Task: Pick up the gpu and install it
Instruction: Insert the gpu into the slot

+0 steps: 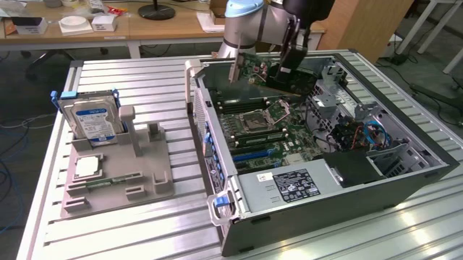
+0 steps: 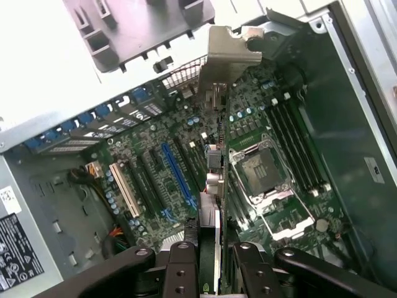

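exterior view: the gripper hangs over the far end of the open computer case, and the gpu is in its grasp, clear above the motherboard inside the case and not seated. wrist view: the fingers are clamped on the card's upper edge, one on each face. the card hangs edge-on below them, with its silver bracket towards the case's rear wall.

risks, as judged:
- the card sits nearer the cpu socket than the blue slot. a descent from this line would land the edge connector on board components, not in a slot.
- the bracket may foul the rear wall of the case if it is not lined up with its opening.
- the hold is on a narrow edge. any tilt or slip under insertion force could jam the connector or bend it.
- loose cables at the drive-bay side of the case lie away from the card. low concern.

surface and room: the case lies on its side on a ribbed aluminium table. beside the case stands a grey holder carrying a hard drive and a memory stick. beyond the case are wooden desks with small items on them.
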Tool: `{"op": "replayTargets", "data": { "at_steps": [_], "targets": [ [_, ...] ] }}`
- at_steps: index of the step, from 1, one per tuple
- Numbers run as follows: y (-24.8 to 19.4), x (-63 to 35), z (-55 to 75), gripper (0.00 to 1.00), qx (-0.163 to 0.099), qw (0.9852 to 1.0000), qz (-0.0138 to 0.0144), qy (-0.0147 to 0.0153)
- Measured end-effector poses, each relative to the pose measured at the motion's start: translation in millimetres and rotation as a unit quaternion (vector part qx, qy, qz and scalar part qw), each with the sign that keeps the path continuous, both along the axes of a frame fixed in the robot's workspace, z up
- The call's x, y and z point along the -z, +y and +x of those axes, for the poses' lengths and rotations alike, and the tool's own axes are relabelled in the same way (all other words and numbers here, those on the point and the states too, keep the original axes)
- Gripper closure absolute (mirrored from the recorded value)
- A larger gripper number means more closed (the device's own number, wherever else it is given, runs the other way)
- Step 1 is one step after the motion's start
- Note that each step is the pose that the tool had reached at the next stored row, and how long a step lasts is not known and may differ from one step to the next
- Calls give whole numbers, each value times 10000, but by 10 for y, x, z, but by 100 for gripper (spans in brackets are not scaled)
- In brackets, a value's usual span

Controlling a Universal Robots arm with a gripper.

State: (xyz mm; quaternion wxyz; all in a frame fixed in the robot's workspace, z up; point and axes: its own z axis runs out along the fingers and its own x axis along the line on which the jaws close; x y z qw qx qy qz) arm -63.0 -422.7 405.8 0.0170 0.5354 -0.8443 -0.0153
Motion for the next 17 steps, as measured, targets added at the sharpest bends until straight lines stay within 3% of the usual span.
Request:
{"op": "replayTargets", "data": {
  "at_steps": [9,17],
  "targets": [
    [1,1,-1,74,-437,9990,25,-1],
    [0,2,0,74,-766,9970,56,-1]
  ]
}}
